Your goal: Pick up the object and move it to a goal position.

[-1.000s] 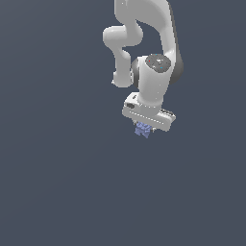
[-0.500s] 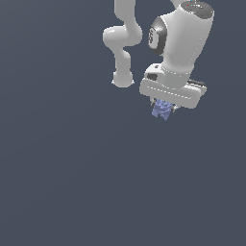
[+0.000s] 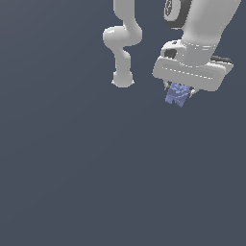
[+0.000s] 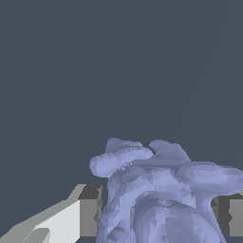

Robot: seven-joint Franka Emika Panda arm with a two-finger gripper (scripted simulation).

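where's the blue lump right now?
In the exterior view's upper right, the blue lump hangs clamped in the end effector under the white hand; the wrist view shows it filling the gap between the fingers.

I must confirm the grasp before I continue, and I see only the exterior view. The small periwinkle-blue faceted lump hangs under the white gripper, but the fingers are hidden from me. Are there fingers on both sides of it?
Observer: Yes. In the wrist view the small periwinkle-blue faceted lump sits between the two fingers of the white gripper, one on each side.
Operator: Do the pads touch it?
Observer: The pad on one side lies against the lump. At the other pad I cannot tell contact for certain.
Operator: Is anything below the lump?
Observer: Beyond it the wrist view shows only the plain dark grey ground, with no other thing and no goal marker.
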